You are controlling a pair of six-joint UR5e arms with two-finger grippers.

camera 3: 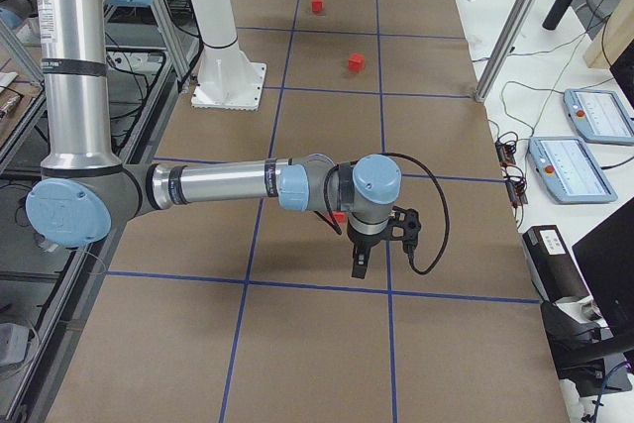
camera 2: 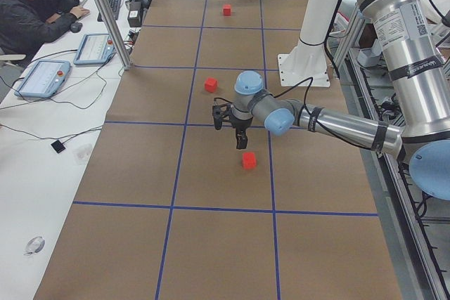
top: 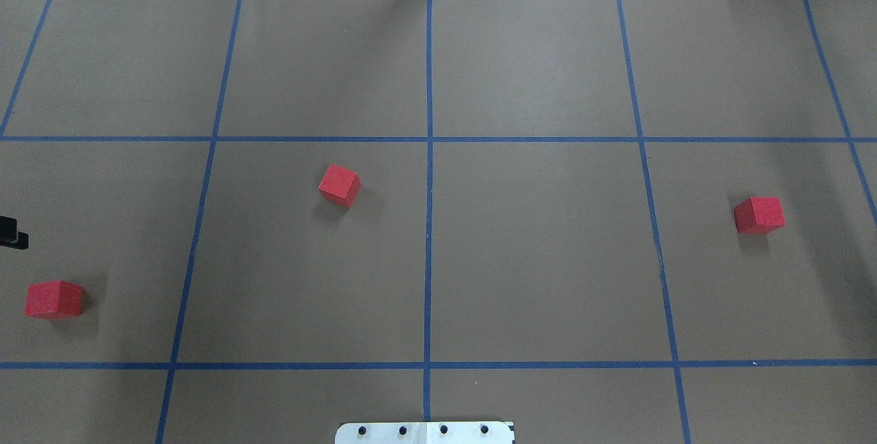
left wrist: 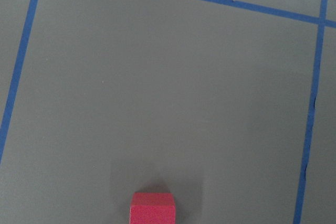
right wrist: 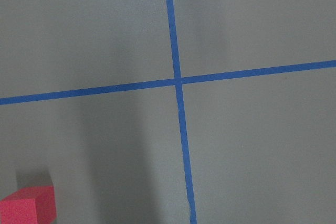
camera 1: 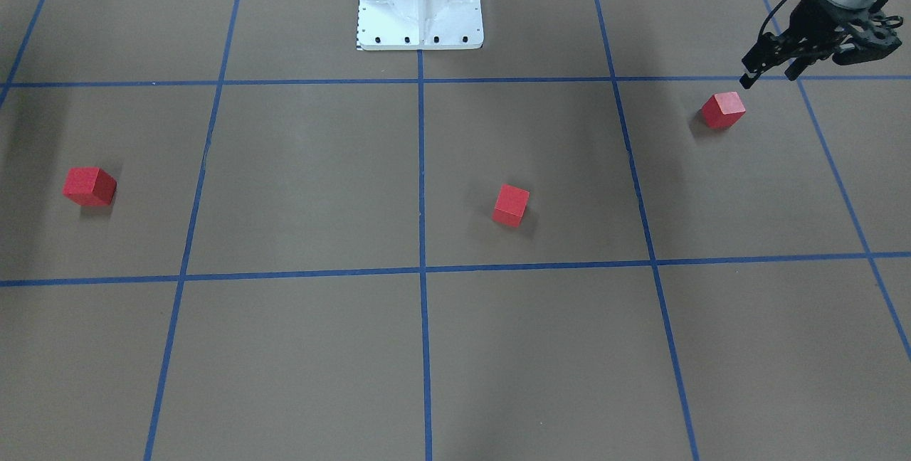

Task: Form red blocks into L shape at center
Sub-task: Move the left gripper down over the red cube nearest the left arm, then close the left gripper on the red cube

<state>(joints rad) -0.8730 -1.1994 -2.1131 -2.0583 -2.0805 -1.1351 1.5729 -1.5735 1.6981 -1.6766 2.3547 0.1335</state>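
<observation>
Across the table — three blocks, no L yet

Three blocks lie well apart, none at the centre. The middle block is nearest it, and the left block and right block sit far out. The left claw hangs just beside the left block with its fingers apart — likely poised to drop on it. The right claw hovers near the right block, and its fingers are apart too. Two claws, one centre.

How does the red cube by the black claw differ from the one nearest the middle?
The cube by the claw lies in an outer square, the left claw hovering close; the middle cube lies near the centre line, alone. The middle cube sits askew to that line; the other looks squarer. Both are matching plain red cubes.
</observation>
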